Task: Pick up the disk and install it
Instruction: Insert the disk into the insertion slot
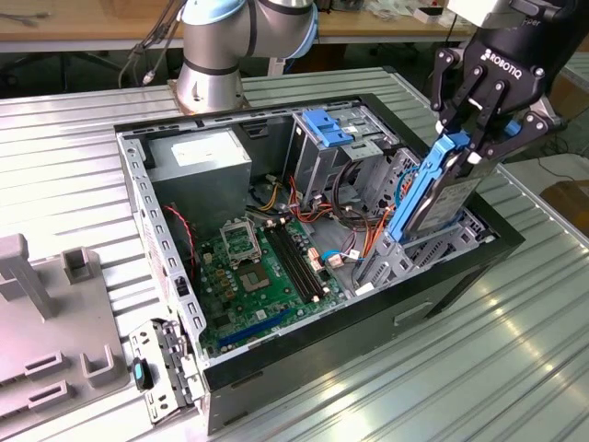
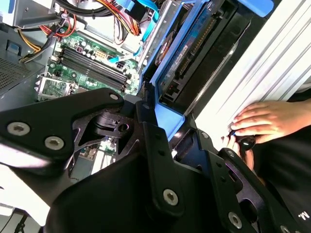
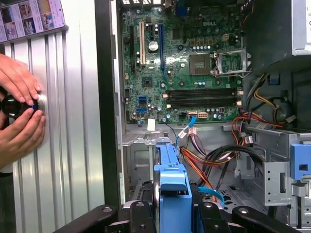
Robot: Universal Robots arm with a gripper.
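My gripper [image 1: 474,147] is clamped on the flat grey metal disk [image 1: 449,201] in its light-blue plastic rail. Pickup's done. It's tilted, lower end at the open black computer case [image 1: 386,322] bay, exterior view's right, not seated yet.

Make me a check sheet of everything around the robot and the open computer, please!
Surface: ribbed metal table, with an open computer case lying on it.
Job's things: disk in its blue frame, tilted, with its lower end down inside the case.
Clutter: grey plastic holder at the exterior view's left.
Claw: claw shut on the disk's top end.
Cables: red, orange and black wires bunched beside the disk.
Surroundings: a person's hand on a black knob on the table.
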